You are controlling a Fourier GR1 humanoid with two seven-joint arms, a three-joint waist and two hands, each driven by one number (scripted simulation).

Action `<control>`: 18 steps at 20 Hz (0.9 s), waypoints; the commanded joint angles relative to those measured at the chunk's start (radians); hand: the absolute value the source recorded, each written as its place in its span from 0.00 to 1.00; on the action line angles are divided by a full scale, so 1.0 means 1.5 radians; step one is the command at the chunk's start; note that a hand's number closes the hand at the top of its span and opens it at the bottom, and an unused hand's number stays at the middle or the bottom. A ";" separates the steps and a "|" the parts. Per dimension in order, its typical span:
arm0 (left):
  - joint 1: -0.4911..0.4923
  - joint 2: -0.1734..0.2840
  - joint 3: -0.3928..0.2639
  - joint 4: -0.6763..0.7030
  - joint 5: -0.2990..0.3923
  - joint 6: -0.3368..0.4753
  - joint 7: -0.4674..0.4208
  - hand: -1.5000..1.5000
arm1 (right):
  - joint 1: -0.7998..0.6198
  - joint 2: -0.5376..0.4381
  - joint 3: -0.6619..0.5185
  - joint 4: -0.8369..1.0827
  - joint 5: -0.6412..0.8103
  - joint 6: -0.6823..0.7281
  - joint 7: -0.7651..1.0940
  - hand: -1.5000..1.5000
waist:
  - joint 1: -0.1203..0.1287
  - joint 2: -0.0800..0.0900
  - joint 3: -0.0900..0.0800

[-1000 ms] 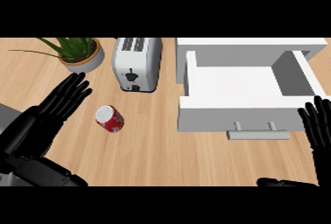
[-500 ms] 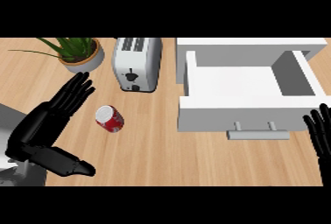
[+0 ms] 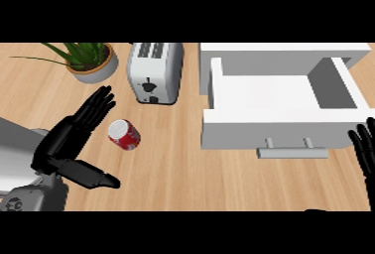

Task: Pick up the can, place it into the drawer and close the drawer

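On the wooden counter (image 3: pixel 183 173) the biggest thing is the white drawer (image 3: pixel 278 94), pulled well out from its cabinet toward the robot, with a grey bar handle (image 3: pixel 293 153) on its front; its white floor is bare, nothing lying inside it. Left of the drawer stands a silver toaster (image 3: pixel 155 72), two slots on top and a black lever on its near end. Further left, at the far edge, a grey pot (image 3: pixel 95 69) holds a green spiky plant (image 3: pixel 77 52). The left hand (image 3: pixel 73 136) comes in from the lower left with its fingers straight and spread, pointing away from the robot, and its thumb stuck out toward the lower right; it holds nothing. Just beside those fingers, on their right, the red can (image 3: pixel 124 134) stands upright on the counter with its silver top facing up, close to the hand but apart from it, and well apart from the drawer. At the right edge the right hand (image 3: pixel 364 151) shows only straight, upturned fingers, resting near the drawer's front corner.
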 commanded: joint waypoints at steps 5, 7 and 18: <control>-0.077 0.006 0.044 0.142 -0.013 -0.005 -0.052 0.00 | 0.043 0.010 -0.013 -0.003 -0.008 0.035 -0.039 0.00 | -0.004 0.000 0.000; -0.011 -0.019 0.000 0.094 -0.062 0.007 -0.078 0.00 | 0.016 0.032 0.011 0.004 0.034 0.010 -0.018 0.00 | 0.000 0.000 0.000; -0.020 0.016 0.043 0.270 -0.111 -0.009 -0.248 0.00 | -0.031 0.012 -0.037 0.060 0.009 0.037 -0.037 0.00 | 0.001 0.000 0.000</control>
